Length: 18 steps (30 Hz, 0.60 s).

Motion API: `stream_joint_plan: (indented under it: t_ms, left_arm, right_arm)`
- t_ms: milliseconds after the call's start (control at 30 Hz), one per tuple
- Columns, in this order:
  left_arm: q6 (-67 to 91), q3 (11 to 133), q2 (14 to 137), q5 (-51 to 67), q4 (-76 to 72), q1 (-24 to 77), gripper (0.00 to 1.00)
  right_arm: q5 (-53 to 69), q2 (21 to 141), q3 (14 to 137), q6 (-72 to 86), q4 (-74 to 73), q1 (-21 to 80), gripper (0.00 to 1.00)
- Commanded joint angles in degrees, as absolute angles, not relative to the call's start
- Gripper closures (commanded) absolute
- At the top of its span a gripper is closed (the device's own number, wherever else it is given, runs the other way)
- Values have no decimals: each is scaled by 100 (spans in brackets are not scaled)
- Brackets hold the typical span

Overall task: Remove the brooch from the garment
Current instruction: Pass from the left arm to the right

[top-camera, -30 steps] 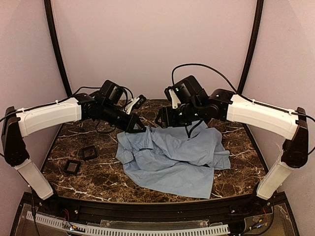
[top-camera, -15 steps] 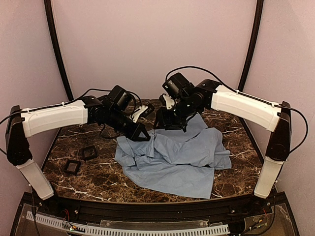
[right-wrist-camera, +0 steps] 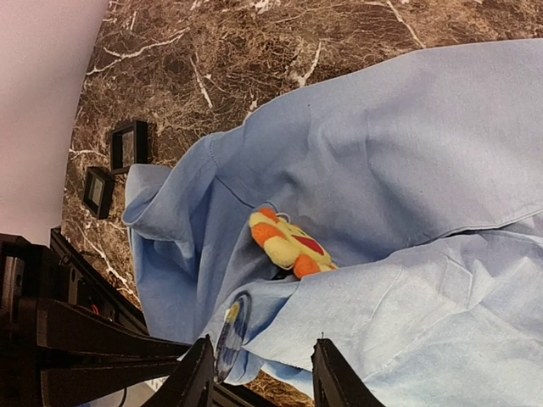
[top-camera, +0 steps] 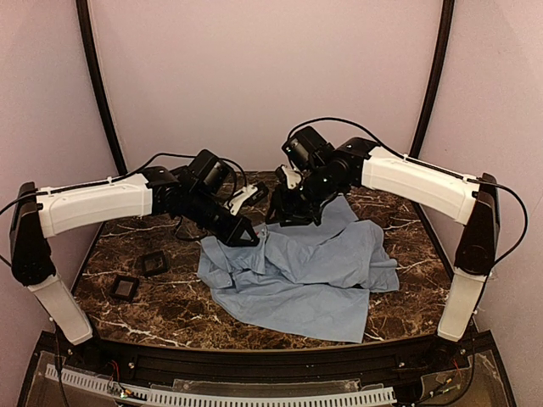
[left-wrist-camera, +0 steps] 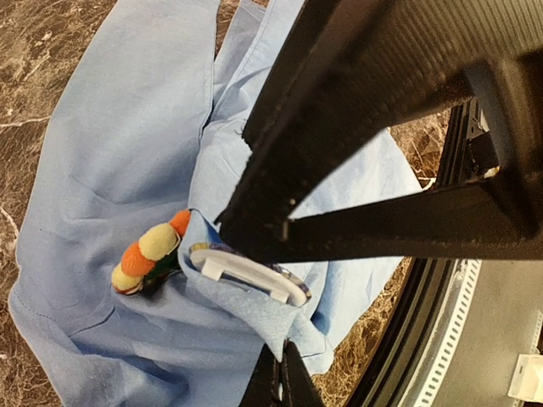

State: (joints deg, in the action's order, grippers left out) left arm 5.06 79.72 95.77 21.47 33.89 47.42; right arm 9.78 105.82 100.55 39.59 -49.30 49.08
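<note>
The garment is a light blue shirt lying crumpled on the marble table. The brooch, a round white-backed disc with a blue and yellow face, sits in a fold of the shirt; the left wrist view shows the brooch in a raised flap. My left gripper is shut, pinching the edge of that flap, which it holds lifted at the shirt's far left. My right gripper is open, with a fold of shirt between its fingers, just short of the brooch. In the top view the right gripper hangs over the shirt's far edge.
The brooch lies tucked in the lifted flap, and its blue and yellow face shows beside my right fingers. Two small black square pads lie on the table left of the shirt. The table's black rim is close by.
My right arm has swung left and down over the shirt's far edge, and its jaws have narrowed. My left gripper has moved slightly right, still pinching the fabric.
</note>
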Motion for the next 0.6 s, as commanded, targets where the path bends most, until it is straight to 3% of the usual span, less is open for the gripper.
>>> stream_joint_plan:
  t_ms: [0, 567]
  left_arm:
    - [336, 8112, 9609, 2039, 3531, 4812, 99]
    - [576, 8139, 9737, 1912, 3311, 4852, 99]
  right_arm:
    - [1138, 10680, 10183, 4043, -4788, 4821, 62]
    - [1559, 11057, 10387, 3736, -4881, 4822, 72]
